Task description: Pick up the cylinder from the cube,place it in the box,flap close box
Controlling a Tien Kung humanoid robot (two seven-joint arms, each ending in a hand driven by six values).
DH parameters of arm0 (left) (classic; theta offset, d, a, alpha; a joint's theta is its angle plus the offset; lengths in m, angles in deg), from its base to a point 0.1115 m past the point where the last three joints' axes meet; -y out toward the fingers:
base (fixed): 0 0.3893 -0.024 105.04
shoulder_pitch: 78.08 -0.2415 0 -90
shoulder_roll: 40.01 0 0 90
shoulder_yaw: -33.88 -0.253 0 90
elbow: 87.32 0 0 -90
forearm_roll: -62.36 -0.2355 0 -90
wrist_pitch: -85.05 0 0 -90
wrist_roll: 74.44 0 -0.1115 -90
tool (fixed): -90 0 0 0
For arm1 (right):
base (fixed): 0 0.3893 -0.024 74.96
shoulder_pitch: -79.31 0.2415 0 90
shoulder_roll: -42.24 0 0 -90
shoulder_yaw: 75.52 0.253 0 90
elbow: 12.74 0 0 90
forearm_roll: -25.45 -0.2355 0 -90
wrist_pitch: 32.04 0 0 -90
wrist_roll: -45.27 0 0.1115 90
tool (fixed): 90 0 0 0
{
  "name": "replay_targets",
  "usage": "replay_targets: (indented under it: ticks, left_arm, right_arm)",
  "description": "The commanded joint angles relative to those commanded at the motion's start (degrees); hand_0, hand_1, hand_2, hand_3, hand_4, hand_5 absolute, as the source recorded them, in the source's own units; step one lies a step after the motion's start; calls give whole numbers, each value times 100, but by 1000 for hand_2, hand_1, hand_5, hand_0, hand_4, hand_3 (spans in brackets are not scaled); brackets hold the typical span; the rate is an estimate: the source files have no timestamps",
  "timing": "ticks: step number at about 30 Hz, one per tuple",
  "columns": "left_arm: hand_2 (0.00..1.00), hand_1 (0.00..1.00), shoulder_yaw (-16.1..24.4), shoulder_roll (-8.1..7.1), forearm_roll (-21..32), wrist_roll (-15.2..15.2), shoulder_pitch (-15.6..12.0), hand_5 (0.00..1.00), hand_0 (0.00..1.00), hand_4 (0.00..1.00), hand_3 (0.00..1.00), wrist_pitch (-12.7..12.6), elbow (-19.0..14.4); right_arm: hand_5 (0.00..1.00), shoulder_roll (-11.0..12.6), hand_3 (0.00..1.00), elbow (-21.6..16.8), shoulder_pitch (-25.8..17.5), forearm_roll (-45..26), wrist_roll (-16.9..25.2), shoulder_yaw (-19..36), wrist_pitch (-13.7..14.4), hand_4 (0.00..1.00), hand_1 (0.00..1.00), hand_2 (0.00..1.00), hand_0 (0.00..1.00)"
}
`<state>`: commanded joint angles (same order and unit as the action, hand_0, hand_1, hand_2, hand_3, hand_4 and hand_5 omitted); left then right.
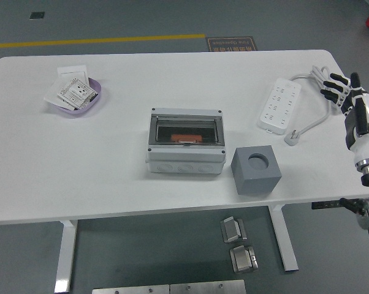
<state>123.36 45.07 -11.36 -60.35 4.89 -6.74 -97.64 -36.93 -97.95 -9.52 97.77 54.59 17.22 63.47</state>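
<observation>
A grey cube (256, 169) with an empty round hole in its top stands near the table's front edge, right of centre. To its left sits the grey box (186, 141), its dark see-through flap down; an orange object (186, 139) shows through the flap inside. My right hand (344, 97) hovers over the table's right edge, fingers spread and holding nothing, far from both cube and box. No left arm shows.
A white power strip (279, 109) with its cable and plug lies at the right, just left of my right hand. A purple dish (97, 98) holding white cards sits at the back left. The white table (80, 165) has bare surface around the box.
</observation>
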Motion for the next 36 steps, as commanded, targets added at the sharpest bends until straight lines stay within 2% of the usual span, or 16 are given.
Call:
replay_targets:
  ticks: [16,25,36]
  left_arm:
    - [566,612,28,-49,27,110,-37,273,632,664,591,-28,0]
    - [568,611,-3,-53,46,79,-11,282,632,668,590,-10,0]
    - [563,609,-156,-80,226,-104,9,285,630,668,590,4,0]
  right_arm:
    - [998,-42,714,-4,-55,181,-55,-6,66,998,682,709,789]
    - [998,-19,712,6,-16,216,-61,67,71,998,677,707,786]
    - [998,34,709,33,20,180,-25,149,93,998,675,705,785]
